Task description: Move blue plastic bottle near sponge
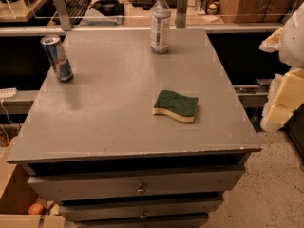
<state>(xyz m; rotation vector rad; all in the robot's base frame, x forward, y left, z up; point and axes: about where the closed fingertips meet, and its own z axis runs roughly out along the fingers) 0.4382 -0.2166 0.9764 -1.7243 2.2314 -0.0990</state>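
At the far right of the view, off the table's right side: the gripper (284,91), pale yellow and white, well apart from everything on the top. It is spread wide open. Nearest to it on the grey table (104,122): the sponge (175,105), lying flat right of centre, green side up over a yellow base, wavy-edged. Further back, near the far edge and a little left of the sponge: the bottle (160,23), upright, white cap on, pale label round its body, well apart from the sponge. Far left, near the left edge: a can (57,58), blue and silver, standing, well apart from both. Below the top, along the front: drawers (95,186) with small knobs. Behind the table: a desk (142,15) bearing a dark keyboard (76,4). Lower right: speckled floor (266,184)
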